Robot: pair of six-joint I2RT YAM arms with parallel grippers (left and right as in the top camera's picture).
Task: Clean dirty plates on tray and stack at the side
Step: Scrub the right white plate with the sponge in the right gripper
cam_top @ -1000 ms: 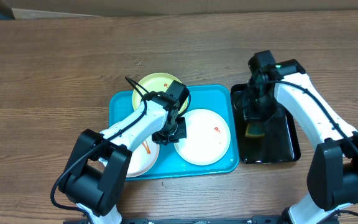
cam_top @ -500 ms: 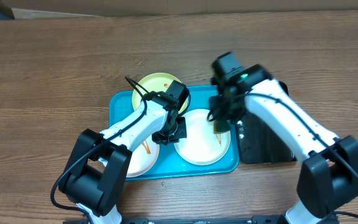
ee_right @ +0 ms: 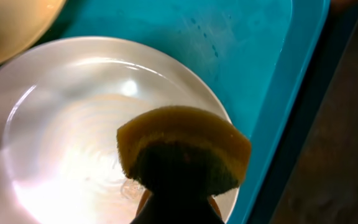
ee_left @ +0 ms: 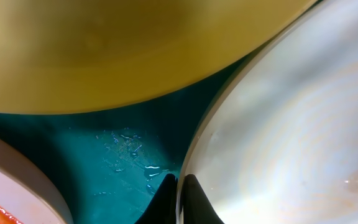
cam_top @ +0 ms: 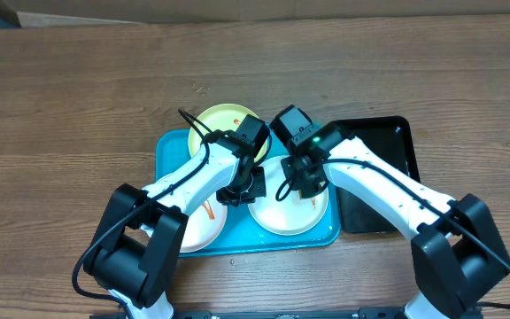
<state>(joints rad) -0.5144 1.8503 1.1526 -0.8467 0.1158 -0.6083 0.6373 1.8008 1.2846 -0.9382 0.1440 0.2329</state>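
Note:
The turquoise tray (cam_top: 264, 244) holds three plates: a yellow-green plate (cam_top: 218, 122) at the back, a white plate (cam_top: 286, 213) at the right, and a white plate with an orange smear (cam_top: 197, 226) at the left. My left gripper (cam_top: 243, 188) is shut on the right white plate's left rim; the left wrist view shows its fingers (ee_left: 178, 199) pinching that rim (ee_left: 291, 137). My right gripper (cam_top: 305, 180) is shut on a yellow-and-green sponge (ee_right: 179, 146), which rests on the same plate (ee_right: 61, 143), wet and glossy.
A narrow black tray (cam_top: 381, 177) lies right of the turquoise tray, its edge also in the right wrist view (ee_right: 347, 124). Water droplets sit on the tray floor (ee_left: 126, 149). Bare wooden table (cam_top: 78, 106) surrounds both trays.
My right arm has carried the sponge left from the black tray onto the right white plate. The left arm has stayed still, holding the plate's rim.

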